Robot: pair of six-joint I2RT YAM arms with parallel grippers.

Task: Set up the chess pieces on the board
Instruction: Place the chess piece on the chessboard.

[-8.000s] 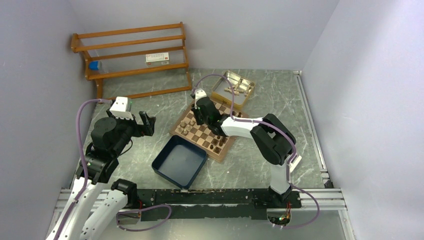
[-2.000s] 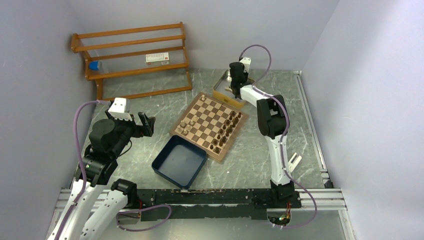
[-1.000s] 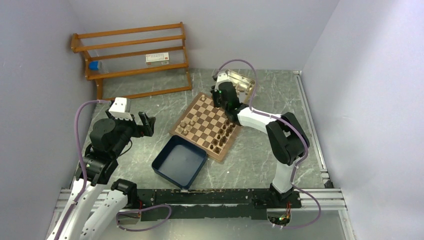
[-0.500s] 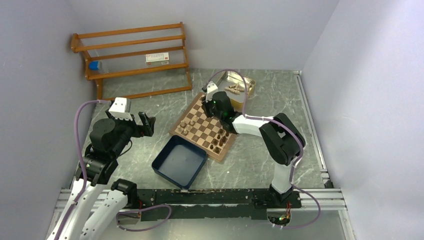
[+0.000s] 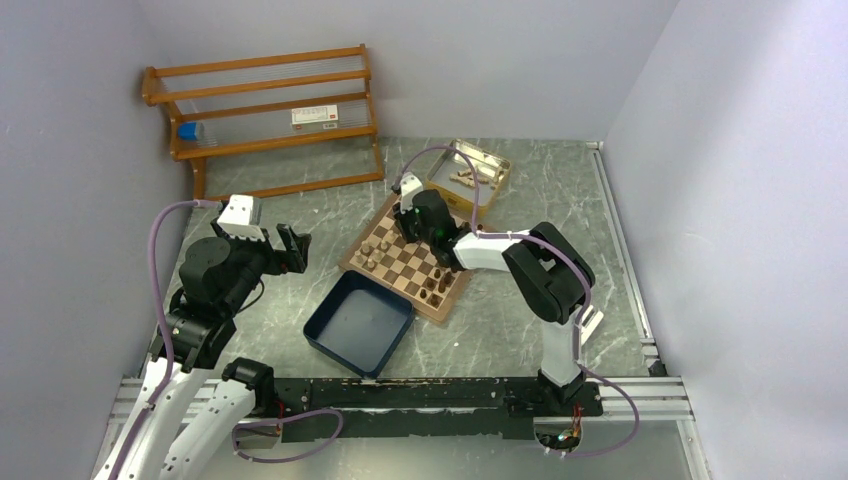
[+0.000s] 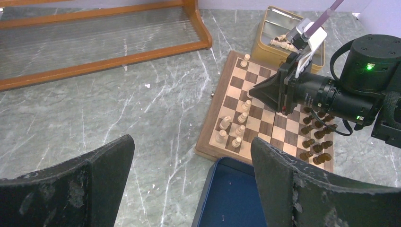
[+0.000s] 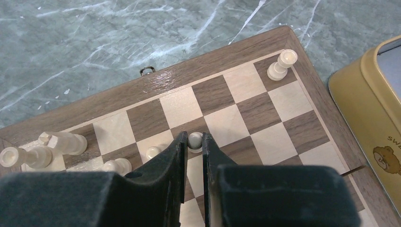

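The board [image 7: 222, 97] lies slantwise, with the gold tin [image 7: 352, 97] just beside its far corner and the navy tray [image 5: 358, 320] at its near edge. Its far squares are mostly open. Seven light pieces [image 6: 240, 130] stand free. The dark pieces [image 6: 314, 142] are bunched opposite, too crowded to count. The right gripper [image 7: 193, 140] pinches one light pawn [image 7: 195, 138] narrowly over the board. The left gripper [image 6: 189, 156] hangs wide apart, holding nothing, well off to the side.

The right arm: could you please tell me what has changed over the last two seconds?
The right gripper swung from the metal tin back over the board, towards its left side, and its fingers now pinch a light pawn beside the other light pawns. The left gripper, open, the blue tray and the other pieces stayed put.
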